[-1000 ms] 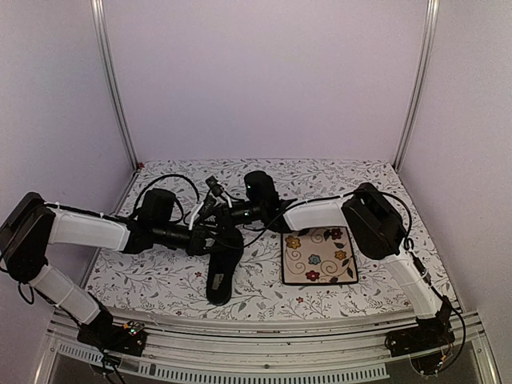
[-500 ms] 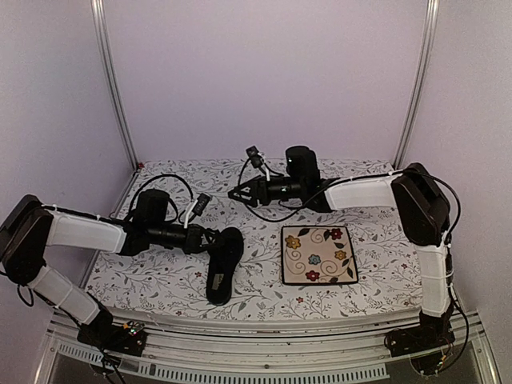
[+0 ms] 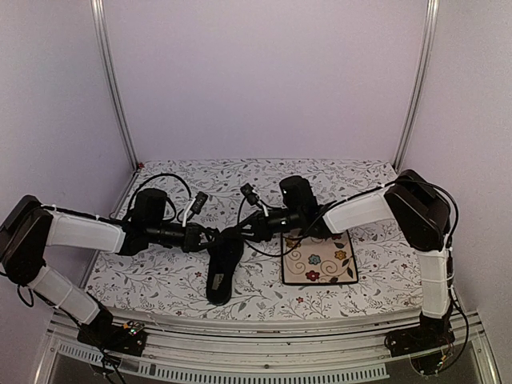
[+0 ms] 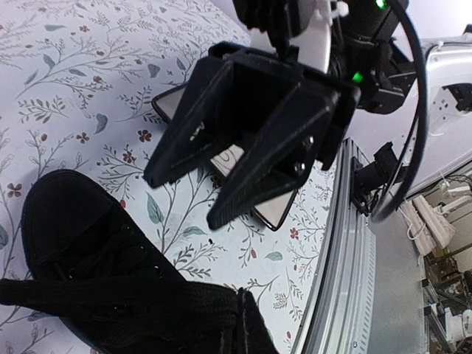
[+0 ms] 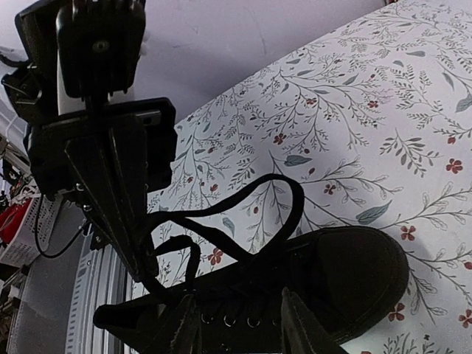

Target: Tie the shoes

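Note:
The black shoe (image 3: 220, 268) lies on the table, toe to the back; it also shows in the left wrist view (image 4: 88, 243) and the right wrist view (image 5: 332, 280). My left gripper (image 3: 206, 238) is just left of the toe end, shut on a thin black lace (image 5: 287, 192) that loops loosely above the eyelets; its tip shows in the right wrist view (image 5: 144, 269). My right gripper (image 3: 246, 230) is just right of the toe, open, its fingers (image 5: 184, 324) spread over the eyelets. It faces the left wrist camera (image 4: 188, 199).
A square floral plate (image 3: 320, 256) lies right of the shoe, partly under my right forearm; its corner shows in the left wrist view (image 4: 274, 210). The table's metal front rail (image 4: 354, 280) runs close by. Walls stand on three sides.
My right gripper swung away to the back of the table and has now come back down to the shoe's toe end. My left gripper has stayed by the shoe, shifting slightly.

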